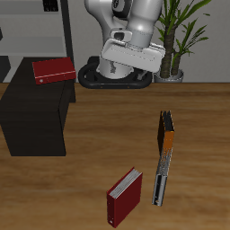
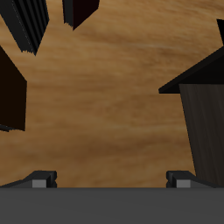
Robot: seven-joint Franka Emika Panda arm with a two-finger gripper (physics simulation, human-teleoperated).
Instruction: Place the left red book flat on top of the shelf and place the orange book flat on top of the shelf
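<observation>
The left red book (image 1: pixel 53 70) already lies flat on the shelf (image 1: pixel 36 112). The orange book (image 1: pixel 166 131) rests on the tabletop (image 1: pixel 108 144), close to a thin grey-and-black book (image 1: pixel 161 178). The pincer (image 2: pixel 112 180) is raised, empty, fingers spread wide. Judged rigid, light and smooth-covered, the orange book should be clamped across its thickness near mid-length, clear of its neighbour, to limit slip and tilt.
</observation>
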